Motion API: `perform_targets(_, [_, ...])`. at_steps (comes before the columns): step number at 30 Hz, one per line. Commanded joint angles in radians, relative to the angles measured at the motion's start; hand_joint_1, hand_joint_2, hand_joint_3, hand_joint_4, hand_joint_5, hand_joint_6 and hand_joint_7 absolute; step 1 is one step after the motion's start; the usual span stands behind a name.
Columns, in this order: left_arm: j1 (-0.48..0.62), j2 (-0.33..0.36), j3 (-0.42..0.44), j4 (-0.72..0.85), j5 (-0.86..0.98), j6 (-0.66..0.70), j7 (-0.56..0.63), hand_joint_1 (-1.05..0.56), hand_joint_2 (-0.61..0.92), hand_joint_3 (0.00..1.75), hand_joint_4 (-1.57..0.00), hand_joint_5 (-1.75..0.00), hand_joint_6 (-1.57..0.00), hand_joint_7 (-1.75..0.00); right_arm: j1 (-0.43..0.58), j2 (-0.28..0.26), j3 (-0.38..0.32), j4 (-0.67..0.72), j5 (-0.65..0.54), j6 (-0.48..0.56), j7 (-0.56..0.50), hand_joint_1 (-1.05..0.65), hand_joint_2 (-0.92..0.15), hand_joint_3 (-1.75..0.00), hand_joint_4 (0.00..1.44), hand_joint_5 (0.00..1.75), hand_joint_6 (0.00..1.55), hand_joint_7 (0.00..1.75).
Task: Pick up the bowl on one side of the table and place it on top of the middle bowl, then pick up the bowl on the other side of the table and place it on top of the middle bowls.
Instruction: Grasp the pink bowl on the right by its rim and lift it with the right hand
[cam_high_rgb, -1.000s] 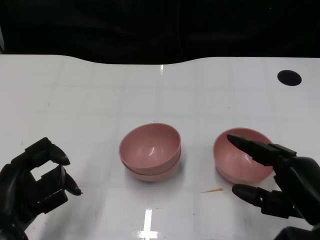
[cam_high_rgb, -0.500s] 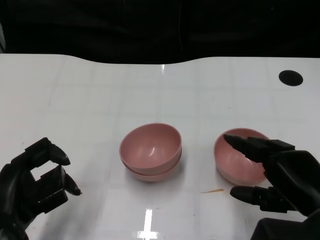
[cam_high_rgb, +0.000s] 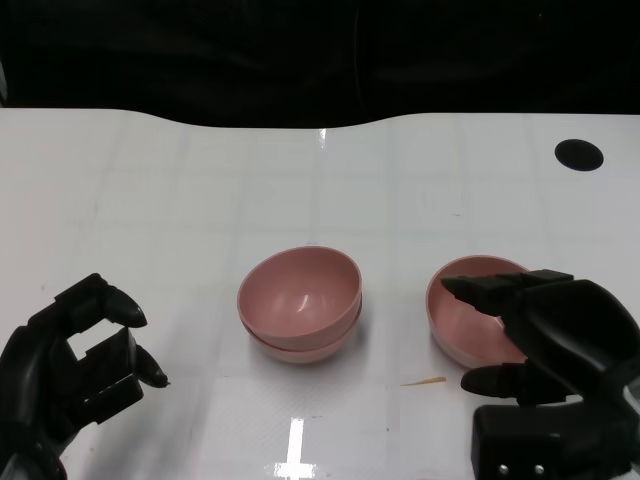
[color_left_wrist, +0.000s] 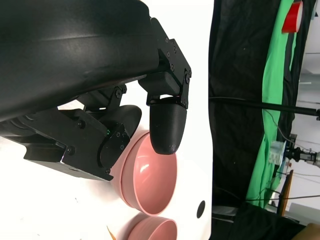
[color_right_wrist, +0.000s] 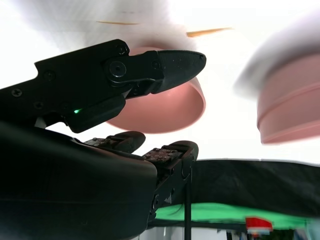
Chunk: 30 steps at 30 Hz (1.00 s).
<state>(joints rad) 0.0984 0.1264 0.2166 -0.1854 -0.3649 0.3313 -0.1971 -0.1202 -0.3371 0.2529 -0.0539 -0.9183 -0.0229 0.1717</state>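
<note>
At lower right, the right hand (cam_high_rgb: 545, 335) straddles the side bowl's (cam_high_rgb: 470, 320) rim, fingers apart, grasping nothing yet — next: clench, lift onto the middle stack (cam_high_rgb: 300, 305).

On the white tabletop (cam_high_rgb: 180, 200), two stacked pink bowls (cam_high_rgb: 299, 303) sit in the middle. The right robot hand (cam_high_rgb: 545, 335) straddles a single pink bowl's (cam_high_rgb: 468, 320) near rim, fingers spread. The left robot hand (cam_high_rgb: 70, 375) hangs empty, well apart.

Head camera looks down on the glossy white table (cam_high_rgb: 200, 200) from above, both wrist cameras sit close behind their hands, all sharing the stacked pink plastic bowls (cam_high_rgb: 299, 305) (color_left_wrist: 145, 177) (color_right_wrist: 290, 100).
</note>
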Motion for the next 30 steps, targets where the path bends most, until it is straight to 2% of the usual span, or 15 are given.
perform_targets(1, [0.006, 0.005, 0.009, -0.007, 0.009, 0.000, 0.017, 0.01, 0.70, 1.21, -0.71, -1.75, -0.59, -1.75, -0.050, -0.017, 0.024, 0.043, -0.012, 0.025, 0.001, -0.94, -0.92, -0.34, 0.36, 0.02, 0.37, 0.02])
perform_targets(18, [0.006, -0.003, -0.003, -0.032, 0.016, 0.022, 0.045, 0.01, 0.71, 1.20, -0.73, -1.75, -0.60, -1.75, -0.127, -0.036, 0.087, 0.160, -0.013, 0.059, -0.038, -0.93, -0.92, -0.39, 0.40, 0.02, 0.42, 0.02])
perform_targets(30, [0.003, -0.014, -0.004, -0.021, 0.019, 0.008, 0.041, 0.01, 0.70, 1.21, -0.73, -1.75, -0.60, -1.75, -0.138, -0.042, 0.108, 0.202, -0.002, 0.060, -0.060, -0.92, -0.92, -0.54, 0.41, 0.01, 0.43, 0.01])
